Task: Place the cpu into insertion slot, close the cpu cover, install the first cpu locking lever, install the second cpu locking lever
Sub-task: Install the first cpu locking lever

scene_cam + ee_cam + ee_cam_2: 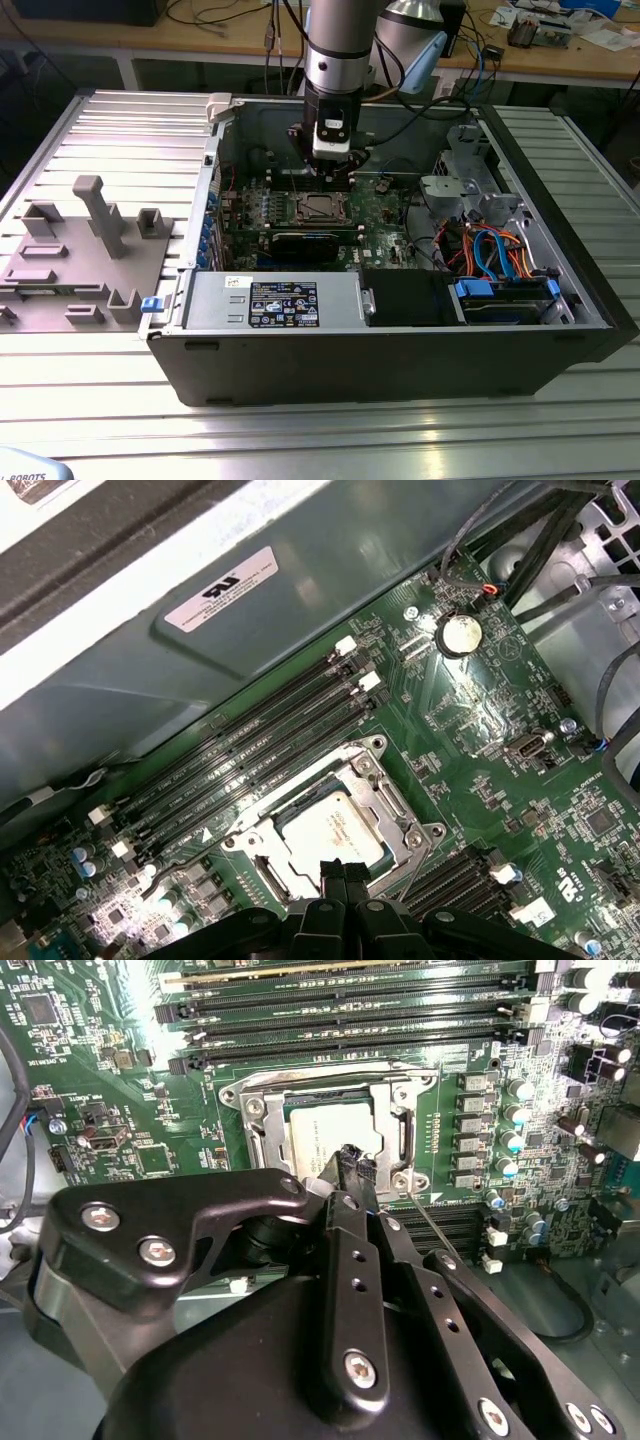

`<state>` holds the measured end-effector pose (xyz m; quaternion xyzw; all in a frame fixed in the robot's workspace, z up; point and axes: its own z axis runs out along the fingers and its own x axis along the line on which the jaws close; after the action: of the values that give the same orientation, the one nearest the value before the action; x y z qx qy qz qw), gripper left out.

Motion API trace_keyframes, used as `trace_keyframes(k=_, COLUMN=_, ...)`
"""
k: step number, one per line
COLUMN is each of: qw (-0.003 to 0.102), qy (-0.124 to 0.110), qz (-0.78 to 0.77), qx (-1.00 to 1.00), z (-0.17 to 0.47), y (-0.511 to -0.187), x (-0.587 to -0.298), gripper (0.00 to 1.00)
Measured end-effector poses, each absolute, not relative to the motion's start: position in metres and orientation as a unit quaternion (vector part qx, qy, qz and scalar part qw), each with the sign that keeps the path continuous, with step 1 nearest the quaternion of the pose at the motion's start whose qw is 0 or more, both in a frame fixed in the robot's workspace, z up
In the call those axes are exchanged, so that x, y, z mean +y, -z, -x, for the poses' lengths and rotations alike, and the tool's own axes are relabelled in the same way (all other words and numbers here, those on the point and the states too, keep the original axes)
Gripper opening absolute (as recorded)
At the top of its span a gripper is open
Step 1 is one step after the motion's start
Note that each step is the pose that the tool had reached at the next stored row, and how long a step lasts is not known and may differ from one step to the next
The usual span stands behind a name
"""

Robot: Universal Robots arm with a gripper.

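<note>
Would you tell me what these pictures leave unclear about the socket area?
Near edge of the cpu: both wrist views, hidden by the gripper.
Thin lever: second wrist view, its end runs behind the gripper.
The cpu cover: exterior view, too small to tell if latched.

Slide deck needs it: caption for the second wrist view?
Closed gripper poised at the edge of the cpu, cpu cover lying flat around it.

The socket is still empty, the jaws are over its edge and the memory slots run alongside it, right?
Not empty: the cpu, silver top up, already sits in it, as the first wrist view shows. The rest holds: the gripper has its jaws over its edge and the memory slots run alongside.
</note>
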<state>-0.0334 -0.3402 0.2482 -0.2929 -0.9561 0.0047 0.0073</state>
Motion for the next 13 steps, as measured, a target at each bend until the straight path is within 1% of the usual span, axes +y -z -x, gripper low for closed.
trace_keyframes(k=13, qw=0.007, qy=-0.005, qz=0.287, qx=-0.958, z=0.0334, y=-0.2482, x=-0.3402, gripper=0.11)
